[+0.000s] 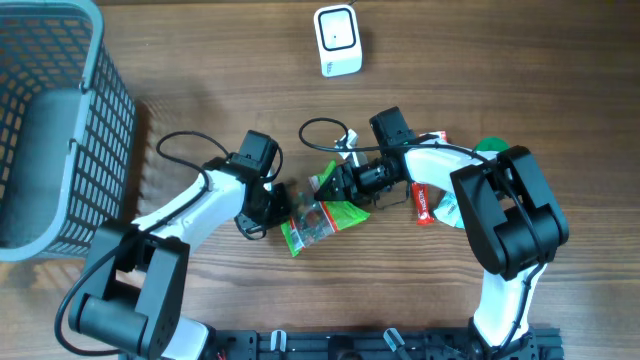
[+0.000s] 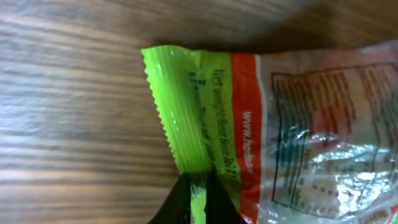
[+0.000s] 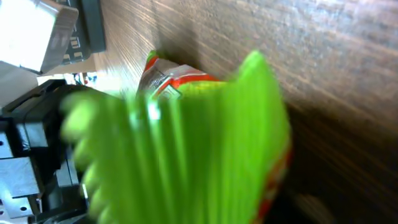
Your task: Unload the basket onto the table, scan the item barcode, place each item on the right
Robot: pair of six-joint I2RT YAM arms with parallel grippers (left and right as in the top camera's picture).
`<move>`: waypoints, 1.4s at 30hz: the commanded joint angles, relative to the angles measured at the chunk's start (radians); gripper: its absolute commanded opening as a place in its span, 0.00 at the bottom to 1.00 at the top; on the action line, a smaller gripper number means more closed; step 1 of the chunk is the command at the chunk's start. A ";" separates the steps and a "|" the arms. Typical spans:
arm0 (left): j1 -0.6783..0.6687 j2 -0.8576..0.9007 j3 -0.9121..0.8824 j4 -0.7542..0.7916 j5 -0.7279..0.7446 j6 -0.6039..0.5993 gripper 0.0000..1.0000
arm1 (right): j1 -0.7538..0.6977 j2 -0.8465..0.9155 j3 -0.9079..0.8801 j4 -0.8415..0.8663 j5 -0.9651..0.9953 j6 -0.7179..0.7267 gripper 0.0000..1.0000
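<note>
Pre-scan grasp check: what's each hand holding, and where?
Left hand pinches the green snack packet by its crimped end. Right hand at the opposite end; grip unclear.

The left claw [image 1: 277, 207] and right claw [image 1: 335, 186] flank a green packet [image 1: 335, 217].
</note>
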 commanded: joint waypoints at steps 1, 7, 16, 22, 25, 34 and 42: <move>-0.003 0.028 -0.029 0.050 -0.017 -0.028 0.06 | 0.006 0.034 -0.018 -0.034 0.075 0.000 0.53; -0.003 0.043 -0.029 0.113 -0.017 -0.033 0.04 | 0.007 0.034 -0.019 -0.056 0.054 -0.002 0.53; -0.003 0.093 -0.029 0.128 -0.017 -0.032 0.04 | 0.042 0.034 -0.019 -0.022 0.006 0.002 0.52; -0.003 0.093 -0.029 0.152 -0.016 -0.032 0.04 | 0.103 0.034 -0.019 0.019 0.035 0.057 0.49; -0.003 0.093 -0.029 0.153 -0.016 -0.032 0.04 | 0.107 0.034 -0.019 0.031 0.035 0.061 0.48; -0.003 0.093 -0.029 0.172 -0.018 -0.032 0.04 | 0.107 0.034 -0.019 0.032 0.036 0.056 0.20; 0.062 -0.003 0.005 0.171 -0.068 -0.002 0.04 | 0.063 -0.039 -0.018 0.005 0.044 -0.100 0.04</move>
